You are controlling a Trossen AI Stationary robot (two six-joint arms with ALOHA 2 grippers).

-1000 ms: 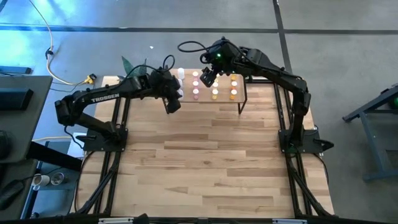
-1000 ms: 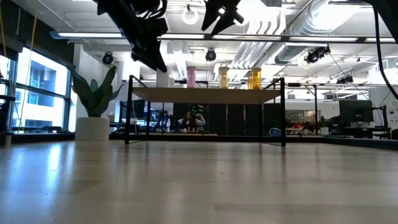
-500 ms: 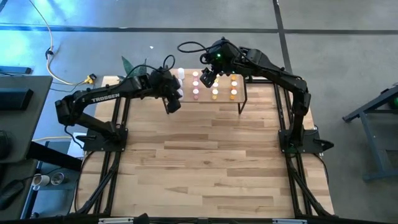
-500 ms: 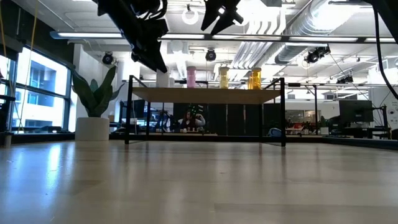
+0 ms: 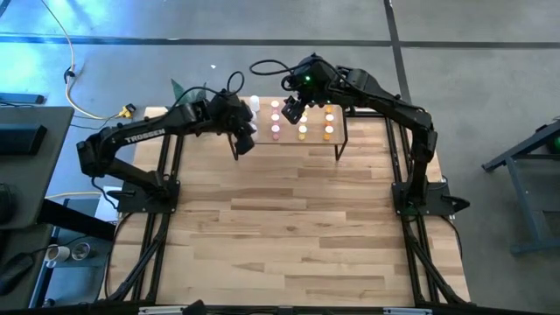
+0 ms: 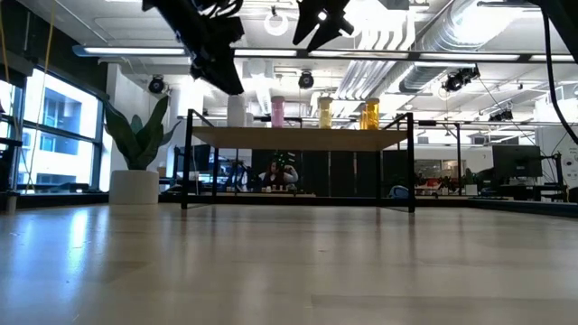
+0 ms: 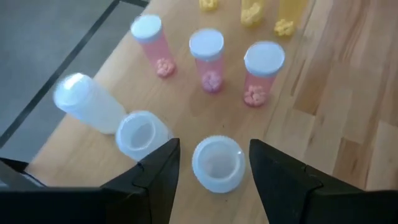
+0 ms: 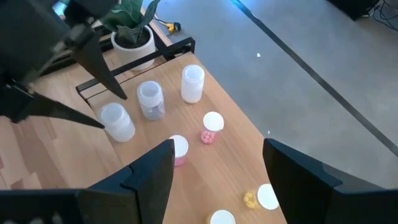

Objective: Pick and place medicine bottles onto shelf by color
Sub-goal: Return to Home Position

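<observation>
The shelf (image 5: 339, 133) stands at the table's far edge, and small white-capped bottles stand upright on it in rows by color. From its left end the rows are white (image 7: 142, 134), pink (image 7: 207, 59), pale yellow (image 5: 303, 131) and orange (image 5: 329, 131). My left gripper (image 7: 212, 149) is open above the shelf's left end. Its fingers stand on either side of the nearest white bottle (image 7: 217, 163), above it and not touching, as the low view (image 6: 226, 81) shows. My right gripper (image 8: 217, 186) is open and empty, high above the pink and yellow rows (image 5: 290, 110).
A potted plant (image 6: 135, 153) stands just beyond the shelf's left end. The shelf's thin black legs (image 6: 412, 162) reach down to the table. Bare wooden tabletop (image 5: 289, 227) stretches from the shelf to the near edge.
My left gripper has gone up a little above the white bottles and slightly toward the table's far edge. The bottles have stayed in place.
</observation>
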